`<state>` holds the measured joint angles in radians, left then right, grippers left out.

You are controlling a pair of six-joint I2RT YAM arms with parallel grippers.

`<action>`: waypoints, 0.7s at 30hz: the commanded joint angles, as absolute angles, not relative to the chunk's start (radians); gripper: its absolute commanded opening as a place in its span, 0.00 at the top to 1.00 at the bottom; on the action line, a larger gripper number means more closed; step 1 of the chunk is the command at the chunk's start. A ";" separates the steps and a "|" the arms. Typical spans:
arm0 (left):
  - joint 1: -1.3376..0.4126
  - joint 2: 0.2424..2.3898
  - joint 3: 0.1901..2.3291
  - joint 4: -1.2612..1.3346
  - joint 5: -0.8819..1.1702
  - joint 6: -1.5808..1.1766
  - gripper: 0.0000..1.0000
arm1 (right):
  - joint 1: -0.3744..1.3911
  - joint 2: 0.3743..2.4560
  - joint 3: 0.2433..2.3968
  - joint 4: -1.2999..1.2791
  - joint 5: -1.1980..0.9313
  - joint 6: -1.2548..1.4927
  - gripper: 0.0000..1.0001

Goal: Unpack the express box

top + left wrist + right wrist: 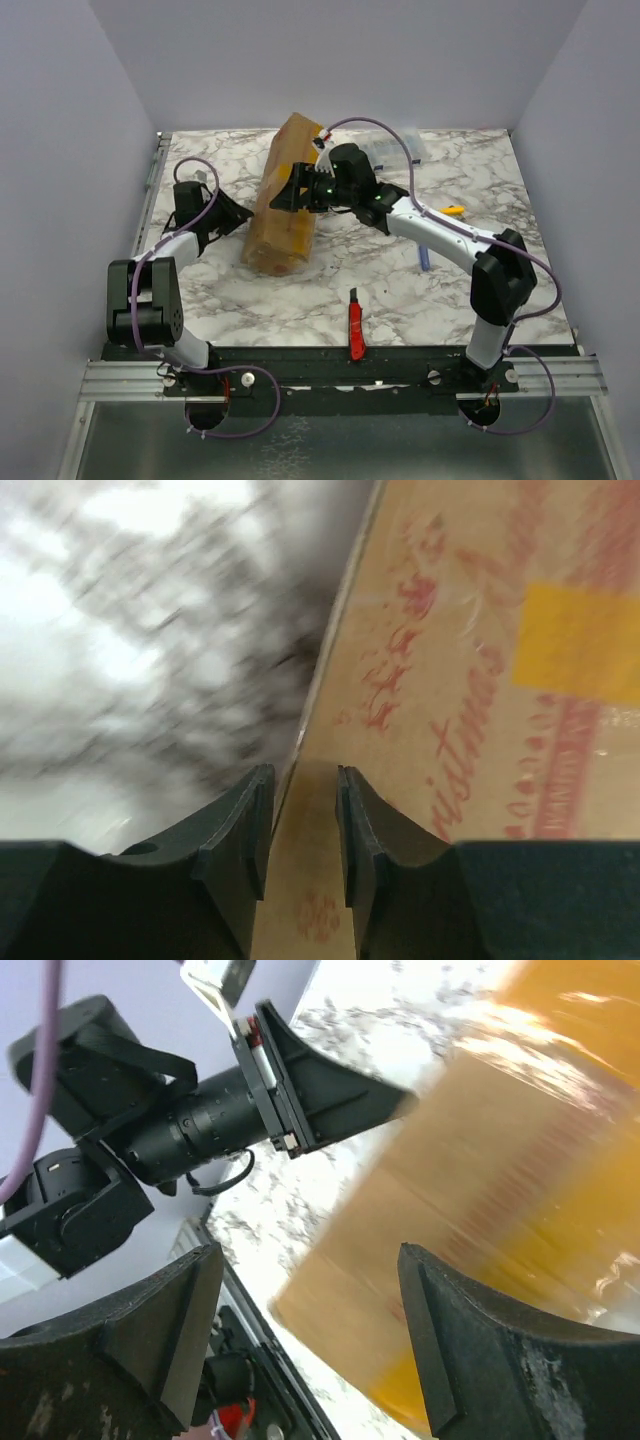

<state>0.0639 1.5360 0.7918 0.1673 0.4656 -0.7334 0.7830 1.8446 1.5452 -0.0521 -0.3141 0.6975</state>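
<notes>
The express box, a long brown carton with yellowish tape, is tipped up at an angle at the table's middle left. In the left wrist view its face carries red printing and a yellow patch. My left gripper sits at the box's left side. The left gripper's jaws stand a narrow gap apart at the box's edge, with cardboard showing through the gap. My right gripper hovers over the box's middle. In the right wrist view the gripper is wide open, with the blurred box below and nothing held.
A red-handled knife lies near the front edge. A clear plastic case sits at the back right, with a yellow item and a blue pen on the right. The left arm reaches in beside the box.
</notes>
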 commanded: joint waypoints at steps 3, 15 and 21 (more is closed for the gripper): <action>0.067 1.677 0.724 -0.210 0.316 -0.611 0.62 | 0.636 1.691 1.349 -0.081 -0.298 0.700 0.19; 0.072 1.403 0.790 -0.258 0.281 -0.528 0.27 | 0.601 1.651 1.213 -0.082 -0.316 0.583 0.09; 0.072 1.252 0.825 -0.231 0.330 -0.511 0.17 | 0.605 1.645 1.129 0.085 -0.476 0.614 0.15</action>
